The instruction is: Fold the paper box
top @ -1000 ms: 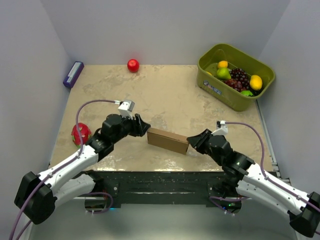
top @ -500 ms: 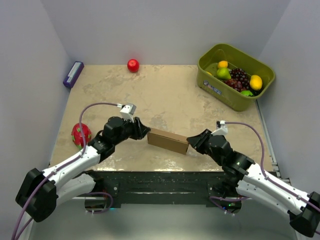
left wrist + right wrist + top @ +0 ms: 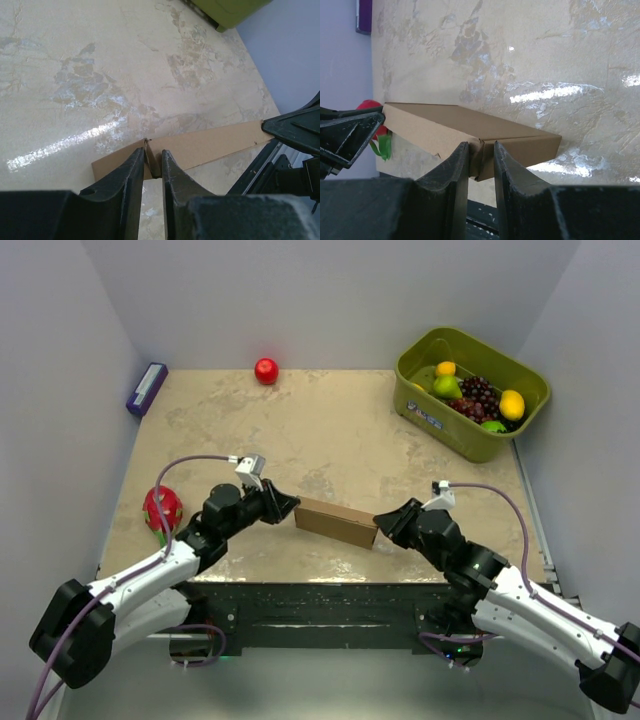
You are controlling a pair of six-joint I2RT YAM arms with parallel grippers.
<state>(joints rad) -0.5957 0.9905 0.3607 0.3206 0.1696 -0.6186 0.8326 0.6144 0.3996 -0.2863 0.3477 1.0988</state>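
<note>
The paper box (image 3: 336,521) is a flat brown cardboard box held up above the table near its front edge, angled down to the right. My left gripper (image 3: 291,504) is at its left end. In the left wrist view the two fingers stand close together on a corner of the box (image 3: 210,147), so my left gripper (image 3: 153,152) is shut on it. My right gripper (image 3: 380,523) is at the right end. In the right wrist view its jaws pinch the near corner of the box (image 3: 450,125), so my right gripper (image 3: 481,146) is shut on it.
An olive-green bin (image 3: 425,410) with fruit stands at the back right. A red apple (image 3: 266,370) lies at the back centre and a purple block (image 3: 146,388) at the back left. A red fruit with green leaves (image 3: 162,508) sits left of my left arm.
My left gripper's jaws have narrowed onto the box's left corner, and the left arm has shifted slightly lower. The right arm and the box have stayed put.
</note>
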